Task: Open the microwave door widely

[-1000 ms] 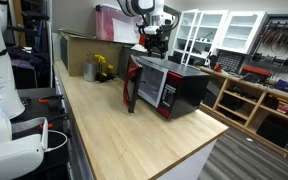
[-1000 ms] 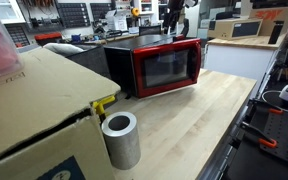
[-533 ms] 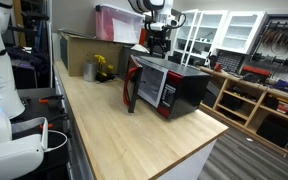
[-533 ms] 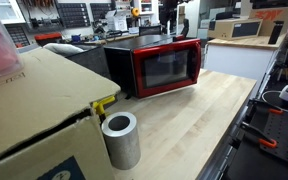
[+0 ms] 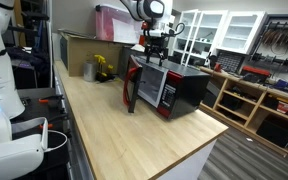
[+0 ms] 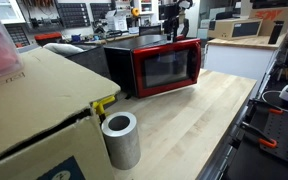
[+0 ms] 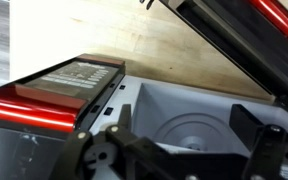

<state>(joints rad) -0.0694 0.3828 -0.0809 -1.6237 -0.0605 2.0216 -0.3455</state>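
The microwave (image 5: 179,88) stands on the wooden counter, red front and black top. It also shows in an exterior view (image 6: 124,55). The microwave door (image 5: 132,86) stands partly open, swung out from the front; its red frame and dark window face the camera in an exterior view (image 6: 166,68). In the wrist view I look down into the white cavity with its turntable (image 7: 196,128), the control panel (image 7: 72,78) at left and the door (image 7: 246,40) at upper right. My gripper (image 5: 154,46) (image 6: 171,24) (image 7: 187,122) hovers above the microwave, open and empty, touching nothing.
A brown cardboard box (image 5: 79,45) (image 6: 34,110) and a grey cylinder (image 5: 89,70) (image 6: 120,140) stand on the counter (image 5: 134,135) behind the microwave. A yellow object (image 5: 104,68) lies beside them. Shelves (image 5: 249,100) stand past the counter's far edge.
My gripper has shifted slightly above the microwave. The door's angle looks the same.
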